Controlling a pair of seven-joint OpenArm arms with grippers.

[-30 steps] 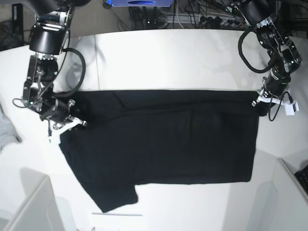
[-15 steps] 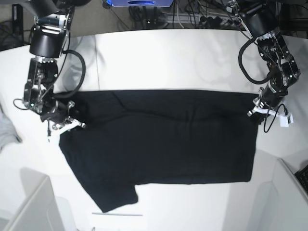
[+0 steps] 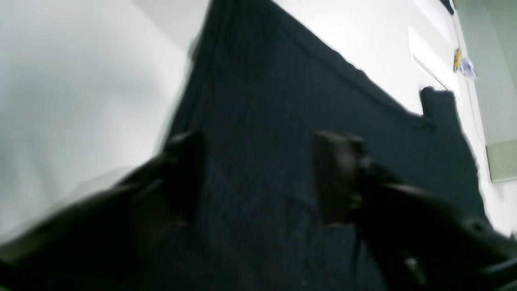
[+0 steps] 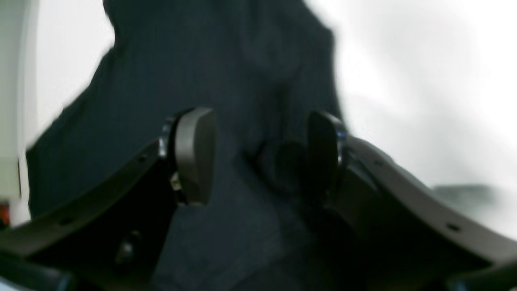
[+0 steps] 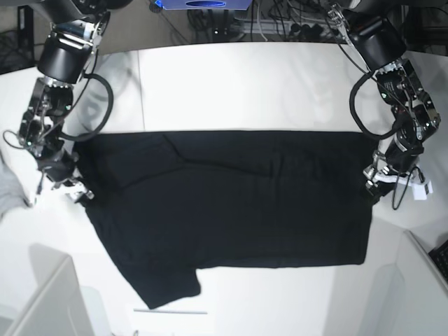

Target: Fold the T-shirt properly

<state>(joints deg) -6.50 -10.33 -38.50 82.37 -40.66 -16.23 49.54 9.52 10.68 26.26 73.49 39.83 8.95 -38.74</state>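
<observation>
The black T-shirt (image 5: pixel 238 203) lies spread flat on the white table (image 5: pixel 245 84), plain black side up, with one sleeve pointing to the front left. My right gripper (image 5: pixel 63 187) is above the shirt's left edge. In the right wrist view it (image 4: pixel 258 149) is open, with black cloth (image 4: pixel 222 60) under and between its fingers (image 4: pixel 194 153). My left gripper (image 5: pixel 373 185) is above the shirt's right edge. In the left wrist view it (image 3: pixel 258 161) is open over the cloth (image 3: pixel 282 101), one finger near the cloth's edge. The print is hidden.
A grey cloth scrap (image 5: pixel 8 189) lies at the table's left edge. White bins stand at the front left (image 5: pixel 42 294) and front right (image 5: pixel 420 280). Cables and equipment (image 5: pixel 280 28) lie behind the table's far edge.
My right gripper has moved left and a little down, and the shirt's upper left corner now reaches further left. My left gripper has moved down along the shirt's right edge.
</observation>
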